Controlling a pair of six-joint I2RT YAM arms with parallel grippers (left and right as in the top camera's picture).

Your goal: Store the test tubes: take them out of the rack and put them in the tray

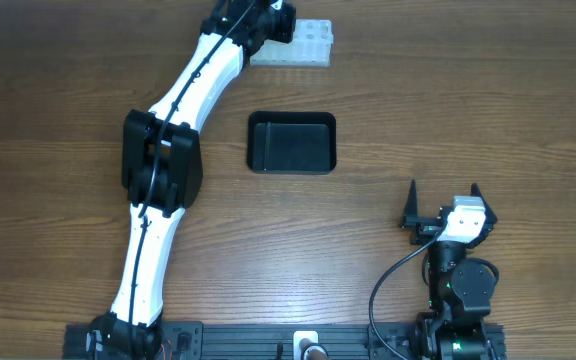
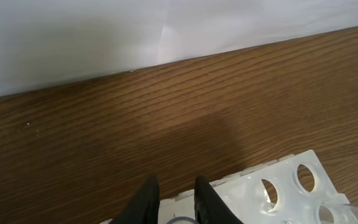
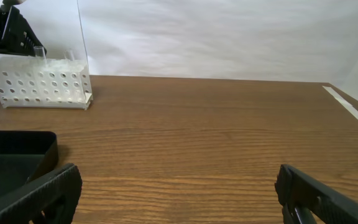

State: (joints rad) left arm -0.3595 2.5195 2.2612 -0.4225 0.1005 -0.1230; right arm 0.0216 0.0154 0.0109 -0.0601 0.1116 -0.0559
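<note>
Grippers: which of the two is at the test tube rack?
The left gripper, over one end of the white rack; the right gripper sits wide open, far from it.

The bench [image 1: 488, 110] was viewed straight down, from well above, by a fixed overhead camera. The left wrist camera was held close above the rack [image 2: 288, 186], aimed past the left end effector [image 2: 174, 202] towards the bench's far edge and the wall [image 2: 166, 37]. The right wrist camera was set low and well back, aimed level across the bench over the right end effector [image 3: 178, 202]; rack and tray [image 3: 17, 152] were shared with the overhead view
</note>
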